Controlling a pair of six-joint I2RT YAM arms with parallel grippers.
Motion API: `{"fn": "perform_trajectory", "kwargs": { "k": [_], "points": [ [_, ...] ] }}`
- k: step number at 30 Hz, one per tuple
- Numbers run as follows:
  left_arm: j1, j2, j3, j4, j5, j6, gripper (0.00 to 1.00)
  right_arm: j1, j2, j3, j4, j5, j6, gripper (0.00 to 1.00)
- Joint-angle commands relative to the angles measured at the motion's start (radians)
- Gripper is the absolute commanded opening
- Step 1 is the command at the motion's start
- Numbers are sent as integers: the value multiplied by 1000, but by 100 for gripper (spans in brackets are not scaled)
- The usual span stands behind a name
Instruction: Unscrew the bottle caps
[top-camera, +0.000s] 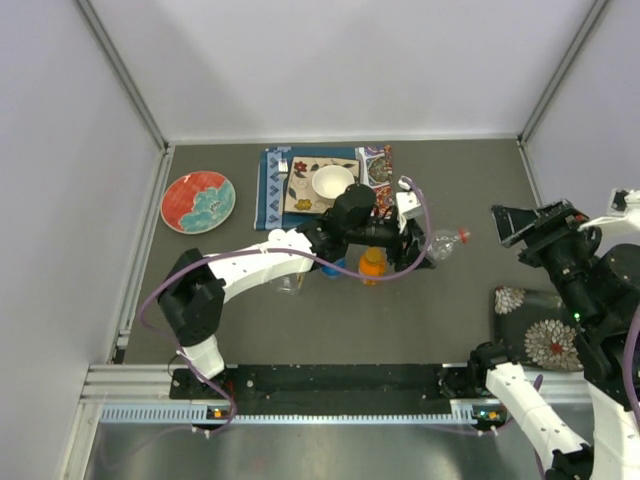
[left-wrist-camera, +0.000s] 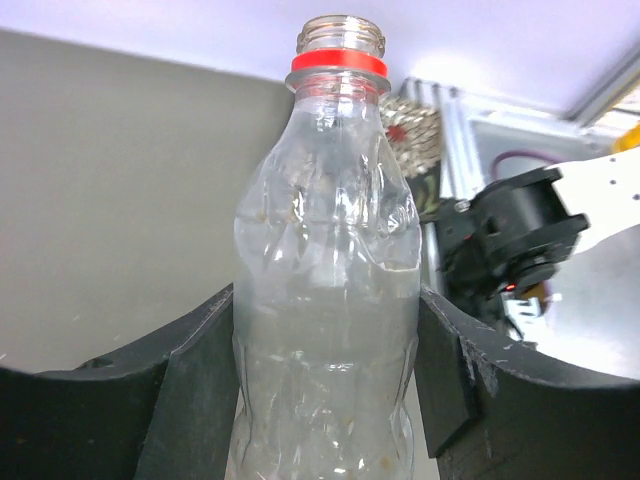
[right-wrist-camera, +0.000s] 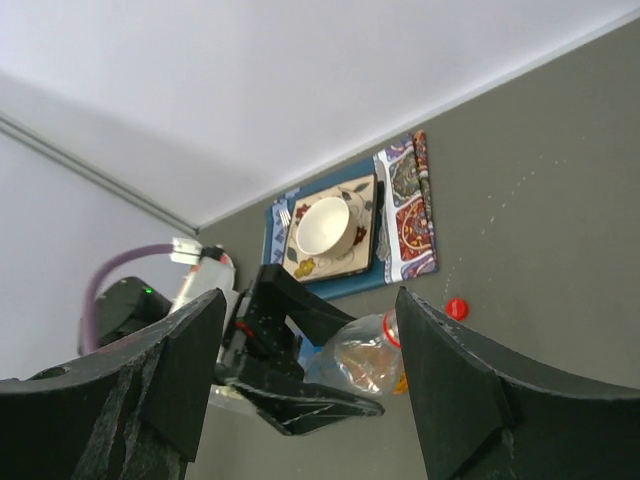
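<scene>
My left gripper (left-wrist-camera: 325, 335) is shut on the slim clear bottle (left-wrist-camera: 325, 260) and holds it by the body. Its mouth is open with no cap; a red ring sits on the neck. In the top view the left gripper (top-camera: 422, 246) holds this bottle (top-camera: 443, 243) pointing right. A red cap (right-wrist-camera: 457, 309) lies loose on the grey table. The squat orange bottle (top-camera: 372, 264), the blue-tinted bottle (top-camera: 333, 268) and the wide clear bottle (top-camera: 287, 283) stand under the left arm, partly hidden. My right gripper (right-wrist-camera: 310, 300) is open and empty, raised at the right (top-camera: 512, 224), apart from the bottle (right-wrist-camera: 365, 352).
A white bowl (top-camera: 332, 182) sits on patterned mats (top-camera: 275, 190) at the back. A red floral plate (top-camera: 198, 201) lies at the back left. A dark floral cloth (top-camera: 535, 330) lies at the front right. Walls enclose the table.
</scene>
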Motion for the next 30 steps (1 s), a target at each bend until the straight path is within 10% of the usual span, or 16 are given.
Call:
{"fn": "perform_trajectory", "kwargs": {
  "k": [1,22,30],
  "points": [
    [-18,-72,-29,223,133,-142,41,11,2,-58,38,-56,-9,69],
    [-19,-117,-40,260,132,-145,40,11,46,-245,130,-242,1,55],
    [-19,-120,-38,246,122,-136,54,11,46,-265,143,-271,-1,20]
  ]
}}
